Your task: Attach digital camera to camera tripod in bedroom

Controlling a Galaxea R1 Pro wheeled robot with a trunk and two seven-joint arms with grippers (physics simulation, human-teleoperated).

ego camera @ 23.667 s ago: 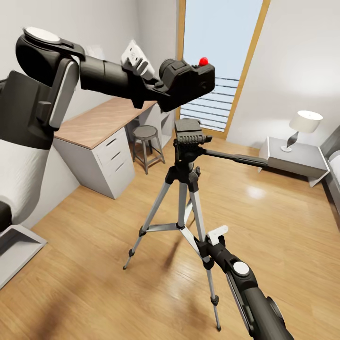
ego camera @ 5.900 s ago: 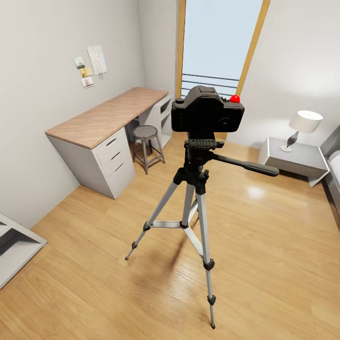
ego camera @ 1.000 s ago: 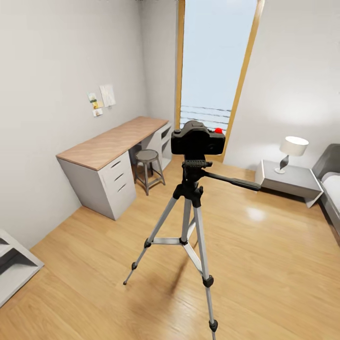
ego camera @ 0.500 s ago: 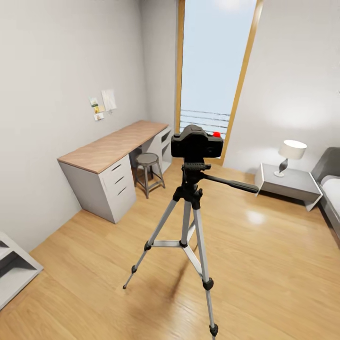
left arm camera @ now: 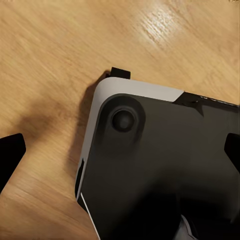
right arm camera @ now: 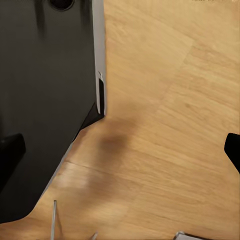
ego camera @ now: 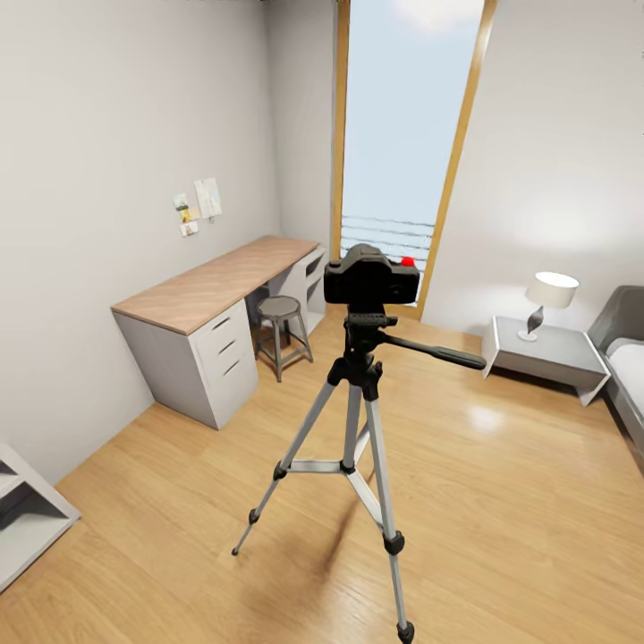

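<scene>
Three silver legs of the camera tripod (ego camera: 357,427) planted mid-floor in the bedroom (ego camera: 501,501), digital camera (ego camera: 370,277) seated on its head, well off the desk's (ego camera: 215,284) edge; left gripper (left arm camera: 120,145) and right gripper (right arm camera: 125,150) both spread wide, grasping nothing

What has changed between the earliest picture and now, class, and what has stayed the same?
The digital camera, earlier held in the left end effector above the tripod head, now sits on the camera tripod, let go. Both arms have withdrawn from the head view, which has pulled back and tilted up. The tripod stands where it stood.
</scene>
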